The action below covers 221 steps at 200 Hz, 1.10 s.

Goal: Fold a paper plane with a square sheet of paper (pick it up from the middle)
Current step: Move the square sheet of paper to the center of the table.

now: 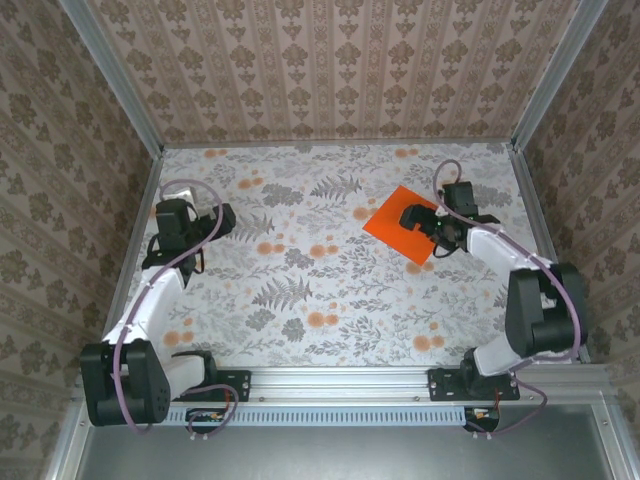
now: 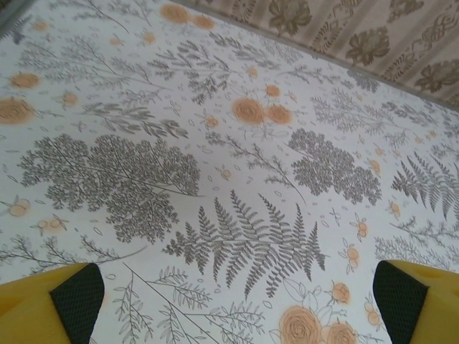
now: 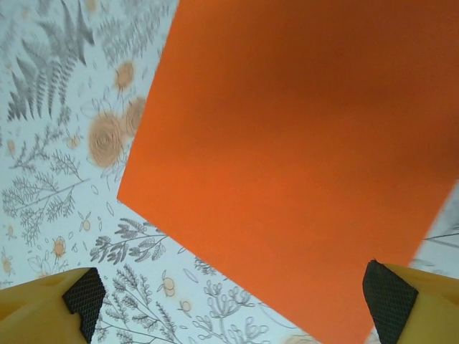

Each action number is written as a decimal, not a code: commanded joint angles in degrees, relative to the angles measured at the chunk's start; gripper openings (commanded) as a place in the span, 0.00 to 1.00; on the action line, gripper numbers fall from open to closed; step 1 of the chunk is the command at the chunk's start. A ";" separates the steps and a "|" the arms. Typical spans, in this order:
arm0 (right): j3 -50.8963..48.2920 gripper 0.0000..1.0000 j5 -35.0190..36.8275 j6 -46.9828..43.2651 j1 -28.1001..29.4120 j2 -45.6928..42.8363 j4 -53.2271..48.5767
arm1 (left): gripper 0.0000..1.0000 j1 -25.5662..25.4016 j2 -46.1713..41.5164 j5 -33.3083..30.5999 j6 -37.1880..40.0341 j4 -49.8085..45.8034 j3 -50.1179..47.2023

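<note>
One square sheet of paper (image 1: pixel 388 226) (lying flat), two claws (image 2: pixel 237 294) (image 3: pixel 237 292)

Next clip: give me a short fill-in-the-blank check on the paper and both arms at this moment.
1. The square sheet of paper is ___ in colour.
2. It lies ___ on the table, with no fold made yet.
3. The right arm hangs over it with its jaws ___.
4. The left arm, jaws also wide over bare table, holds ___.

Missing words: orange; flat; open; nothing.
</note>
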 commanded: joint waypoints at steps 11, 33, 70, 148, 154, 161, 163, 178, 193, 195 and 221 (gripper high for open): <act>5.12 0.94 -1.95 2.67 2.51 6.61 -3.96 | 1.00 0.08 0.27 1.75 -0.02 -2.59 1.94; 7.21 0.92 -0.94 3.03 3.24 10.21 -5.15 | 1.00 0.07 0.16 1.89 0.34 -2.51 1.81; 8.97 0.92 0.13 3.62 4.11 14.72 -6.67 | 1.00 0.03 0.59 2.16 0.45 -2.44 1.72; -2.27 0.91 1.71 19.75 14.18 10.90 -4.07 | 1.00 -1.52 1.37 4.23 -0.74 -3.58 1.88; -3.34 0.91 1.98 22.17 16.13 9.91 -3.28 | 1.00 -1.78 1.61 4.19 -0.88 -3.59 2.03; -4.28 0.91 2.05 24.90 18.48 9.11 -1.90 | 1.00 -2.02 1.95 4.25 -0.95 -3.58 2.22; -4.47 0.91 2.05 25.58 19.23 8.91 -1.51 | 1.00 -2.03 2.01 4.26 -0.97 -3.63 2.26; -4.31 0.91 2.26 29.66 24.39 8.30 -0.14 | 1.00 -2.69 2.98 4.30 -1.15 -3.56 2.79; -1.78 0.90 4.37 30.83 27.52 7.71 -2.39 | 1.00 -3.45 3.94 4.33 -1.33 -3.90 3.54; -1.52 0.90 4.98 30.81 27.77 7.57 -2.79 | 1.00 -3.53 4.01 4.34 -1.37 -3.91 3.56; 3.23 0.90 13.51 24.71 27.77 3.92 -6.89 | 1.00 -5.09 5.05 4.35 -1.84 -4.08 4.29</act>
